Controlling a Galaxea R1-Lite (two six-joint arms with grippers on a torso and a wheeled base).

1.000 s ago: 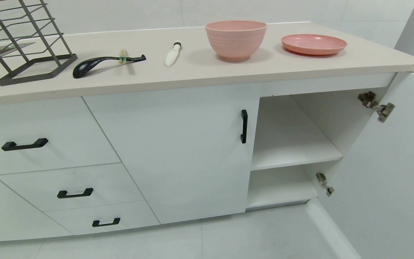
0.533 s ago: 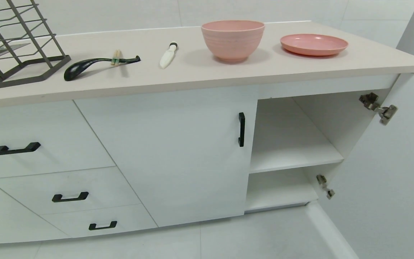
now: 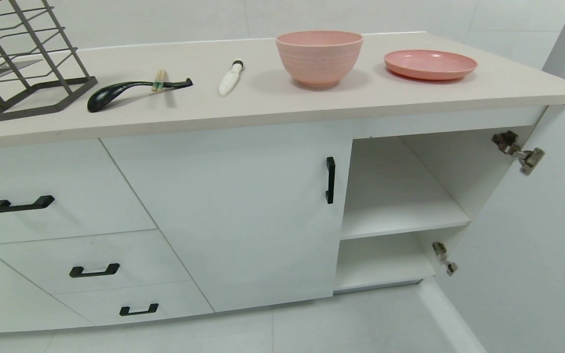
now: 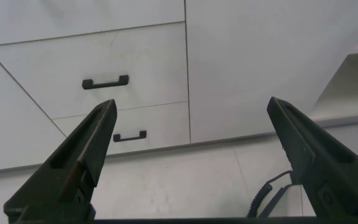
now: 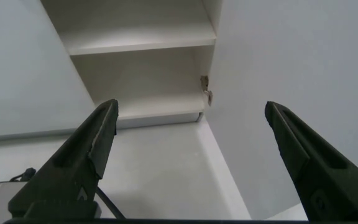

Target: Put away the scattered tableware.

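On the beige countertop (image 3: 410, 95) stand a pink bowl (image 3: 319, 56) and, to its right, a flat pink plate (image 3: 429, 63). Left of the bowl lies a small white utensil with a black tip (image 3: 230, 78). Farther left, a black spoon (image 3: 115, 91) lies across a pair of chopsticks (image 3: 159, 81). My left gripper (image 4: 191, 102) is open, held low before the lower drawers, nothing between its fingers. My right gripper (image 5: 190, 104) is open too, low in front of the open cabinet's bottom shelf (image 5: 142, 106).
A dark wire rack (image 3: 22, 54) stands at the counter's left end. Below are three drawers with black handles (image 3: 21, 204), a shut door with a black handle (image 3: 330, 180), and an open compartment with a bare shelf (image 3: 400, 215). Its door (image 3: 532, 255) swings out at the right.
The whole head picture has shifted a little, so the camera moved. The tableware on the counter lies where it was.
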